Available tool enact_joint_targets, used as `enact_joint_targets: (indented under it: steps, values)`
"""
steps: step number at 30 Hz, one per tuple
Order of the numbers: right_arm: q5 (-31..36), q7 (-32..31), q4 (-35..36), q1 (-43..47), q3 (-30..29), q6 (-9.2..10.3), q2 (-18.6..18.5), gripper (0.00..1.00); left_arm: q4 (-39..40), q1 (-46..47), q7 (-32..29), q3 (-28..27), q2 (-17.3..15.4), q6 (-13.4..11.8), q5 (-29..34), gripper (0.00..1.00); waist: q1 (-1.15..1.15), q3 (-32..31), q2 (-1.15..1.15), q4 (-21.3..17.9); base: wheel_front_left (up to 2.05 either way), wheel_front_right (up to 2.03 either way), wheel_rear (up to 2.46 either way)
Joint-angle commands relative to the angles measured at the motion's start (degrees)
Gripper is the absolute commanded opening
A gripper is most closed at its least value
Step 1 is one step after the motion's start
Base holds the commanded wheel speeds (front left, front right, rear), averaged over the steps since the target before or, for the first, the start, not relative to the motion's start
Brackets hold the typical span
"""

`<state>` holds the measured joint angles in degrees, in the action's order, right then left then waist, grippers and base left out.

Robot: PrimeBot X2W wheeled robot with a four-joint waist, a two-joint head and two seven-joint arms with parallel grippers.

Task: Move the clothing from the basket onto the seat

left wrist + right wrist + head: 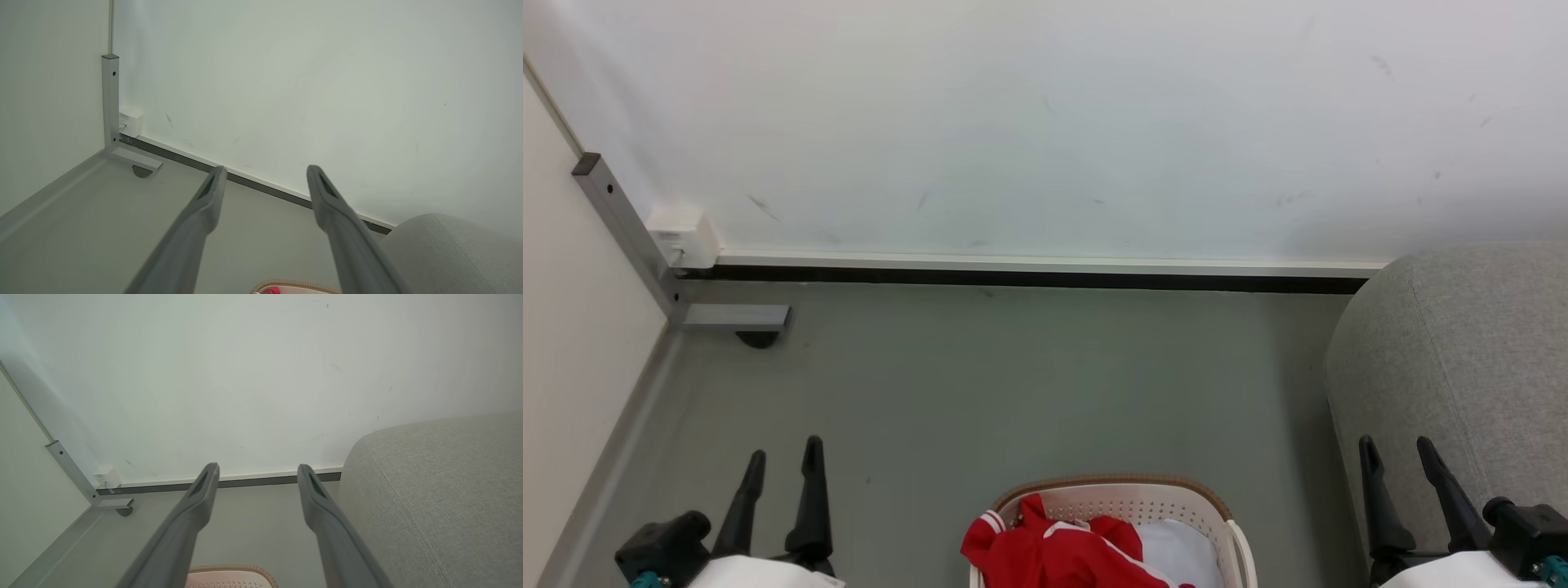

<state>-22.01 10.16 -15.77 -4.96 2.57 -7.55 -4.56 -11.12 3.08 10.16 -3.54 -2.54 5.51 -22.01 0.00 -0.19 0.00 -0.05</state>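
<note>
The red clothing (1054, 551) with a white striped cuff lies in the cream-white basket (1229, 531) at the bottom centre of the head view, spilling over its left rim, beside a pale white pad (1176, 551). The grey seat (1462, 367) rises at the right. My left gripper (784, 457) stands open at the lower left, well left of the basket. My right gripper (1396, 453) stands open at the lower right, in front of the seat's rounded edge. In the wrist views the left gripper (263, 171) and right gripper (257, 469) are open and hold nothing, with the basket's brown rim (294, 283) (229, 569) just below.
A white wall with a dark baseboard (1029, 273) runs across the back. A grey metal bracket (645, 245) and a small white box (682, 237) sit in the left corner by a pale side wall (572, 327). Grey floor (1013, 384) lies between the basket and the wall.
</note>
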Motion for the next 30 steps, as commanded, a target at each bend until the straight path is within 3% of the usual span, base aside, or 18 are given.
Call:
enact_joint_targets:
  steps: [1, 30]
  values:
    - [1.73, 0.66, 0.05, -0.29, -0.24, 0.08, -0.12, 1.0, 0.1, 0.29, 0.64, -0.27, -0.58, 0.14, 2.01, 1.0, 0.0, 0.03, 0.0, 0.02, 0.0, 0.0, 0.0]
    - [11.82, 4.06, -2.44, 0.66, -2.29, 0.11, 1.02, 1.0, -2.14, 0.51, 4.03, -2.14, -0.54, 0.94, 14.12, 1.0, 0.0, 0.39, 0.0, -0.22, 0.0, 0.0, 0.0]
